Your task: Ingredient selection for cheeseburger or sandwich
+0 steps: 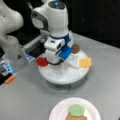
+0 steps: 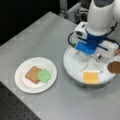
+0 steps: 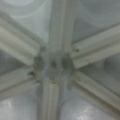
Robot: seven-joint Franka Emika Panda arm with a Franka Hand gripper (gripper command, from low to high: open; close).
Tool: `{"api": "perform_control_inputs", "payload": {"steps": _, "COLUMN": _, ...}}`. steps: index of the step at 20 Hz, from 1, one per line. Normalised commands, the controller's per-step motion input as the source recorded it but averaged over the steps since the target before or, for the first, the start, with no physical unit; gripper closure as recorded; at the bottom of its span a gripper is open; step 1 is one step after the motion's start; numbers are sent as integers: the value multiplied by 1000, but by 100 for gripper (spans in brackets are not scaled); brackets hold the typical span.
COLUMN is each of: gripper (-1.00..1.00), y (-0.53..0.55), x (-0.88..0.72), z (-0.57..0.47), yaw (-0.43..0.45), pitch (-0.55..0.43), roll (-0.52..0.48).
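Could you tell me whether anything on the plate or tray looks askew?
Yes. On the plate, the green disc sits off-centre, overhanging the toast square toward a front view's right. The cheese square overhangs the tray's rim. The gripper hangs over the tray's hub.

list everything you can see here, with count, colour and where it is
segmented tray: 1, white, round, middle of the grey table; the wrist view shows its dividers meeting at the hub
cheese square: 1, yellow, on the tray's near rim in a front view
patty: 1, dark brown, round, at the tray's edge
red disc: 1, red, tray's left edge in a front view
plate: 1, white, on the table beside the tray
toast square: 1, tan-brown, on the plate
green disc: 1, light green, overlapping the toast
table: 1, grey
arm: 1, white and blue, over the tray
claw: 1, low over the tray centre
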Motion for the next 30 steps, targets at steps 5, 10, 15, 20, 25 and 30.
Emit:
{"api": "perform_control_inputs", "payload": {"steps": 5, "gripper": -100, "y": 153, "x": -78, "z": -135, "yaw": -118, "pitch": -141, "roll": 40}}
{"api": "perform_control_inputs", "payload": {"steps": 10, "gripper": -100, "y": 161, "x": -108, "z": -128, "yaw": -114, "pitch": -154, "roll": 33}}
{"api": "perform_control_inputs", "payload": {"steps": 15, "gripper": -100, "y": 140, "x": -146, "z": -162, "yaw": -88, "pitch": -163, "roll": 44}}
{"api": "perform_control_inputs", "payload": {"steps": 20, "gripper": -100, "y": 79, "x": -180, "z": -161, "yaw": -76, "pitch": -175, "roll": 46}}
{"api": "perform_control_inputs", "payload": {"steps": 25, "gripper": -100, "y": 32, "x": -187, "z": -149, "yaw": -60, "pitch": -190, "roll": 53}}
{"api": "perform_control_inputs", "payload": {"steps": 30, "gripper": -100, "y": 29, "x": -188, "z": -161, "yaw": -33, "pitch": -193, "roll": 71}}
